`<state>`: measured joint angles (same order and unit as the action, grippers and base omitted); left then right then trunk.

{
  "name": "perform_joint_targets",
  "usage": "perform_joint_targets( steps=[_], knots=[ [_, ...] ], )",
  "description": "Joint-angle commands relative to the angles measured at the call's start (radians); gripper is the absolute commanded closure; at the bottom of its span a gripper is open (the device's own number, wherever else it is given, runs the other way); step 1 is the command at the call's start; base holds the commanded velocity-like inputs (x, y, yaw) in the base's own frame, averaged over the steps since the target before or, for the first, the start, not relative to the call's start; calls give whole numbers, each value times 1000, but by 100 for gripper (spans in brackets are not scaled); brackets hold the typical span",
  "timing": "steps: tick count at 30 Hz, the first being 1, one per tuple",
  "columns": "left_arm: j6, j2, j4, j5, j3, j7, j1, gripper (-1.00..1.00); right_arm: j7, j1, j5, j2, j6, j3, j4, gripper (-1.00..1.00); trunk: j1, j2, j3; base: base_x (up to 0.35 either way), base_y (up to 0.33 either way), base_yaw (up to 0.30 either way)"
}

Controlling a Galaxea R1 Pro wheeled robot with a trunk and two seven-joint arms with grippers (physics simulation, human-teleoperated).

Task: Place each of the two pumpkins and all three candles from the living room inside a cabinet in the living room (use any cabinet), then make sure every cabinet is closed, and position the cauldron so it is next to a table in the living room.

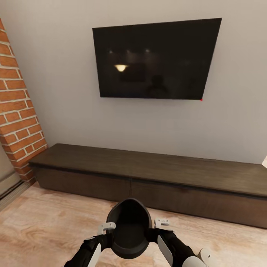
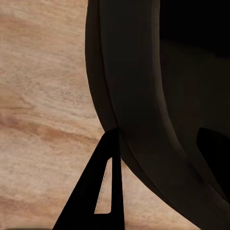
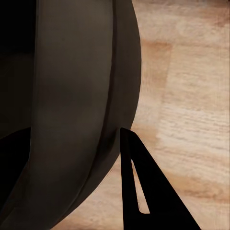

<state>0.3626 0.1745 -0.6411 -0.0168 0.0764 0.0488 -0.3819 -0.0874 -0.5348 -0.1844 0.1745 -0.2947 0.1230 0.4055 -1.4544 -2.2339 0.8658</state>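
1. Two grippers carry the cauldron (image 1: 129, 231) between them, low in front of the trunk: the left gripper (image 1: 106, 227) clamps one side of its rim, the right gripper (image 1: 162, 223) the opposite side, one finger (image 2: 103, 191) outside the wall in each wrist view.
2. Straight ahead, well apart, runs the long dark cabinet (image 1: 148, 178), its long axis across the view and its fronts looking shut.
3. Above hangs a television (image 1: 155, 59); a brick pillar (image 1: 16, 111) stands left.
4. Bare wooden floor (image 1: 44, 230) lies between; nothing blocks the way.
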Motion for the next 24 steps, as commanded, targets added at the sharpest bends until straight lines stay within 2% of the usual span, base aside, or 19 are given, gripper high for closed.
perform_joint_targets(
  steps=[1, 10, 21, 24],
  knots=[
    [-1, 0, 2, -22, -3, -3, 0, 100, 63, -1, -12, 0, 26, 6, 29, 100, 0, 0, -1, 0, 0, 267],
    [-1, 0, 3, -84, -5, -3, 0, 100, 63, -1, -12, 0, 26, 6, 29, 100, 0, 0, -7, 0, 0, 267],
    [0, 0, 3, -90, -5, -3, 0, 100, 63, -1, -12, 0, 26, 6, 29, 100, 0, 0, -15, 0, 0, 267],
    [1, 0, 3, -90, -4, -2, 0, 100, 63, -1, -12, 0, 26, 6, 29, 100, 12, 21, -27, 0, 0, 267]
  ],
)
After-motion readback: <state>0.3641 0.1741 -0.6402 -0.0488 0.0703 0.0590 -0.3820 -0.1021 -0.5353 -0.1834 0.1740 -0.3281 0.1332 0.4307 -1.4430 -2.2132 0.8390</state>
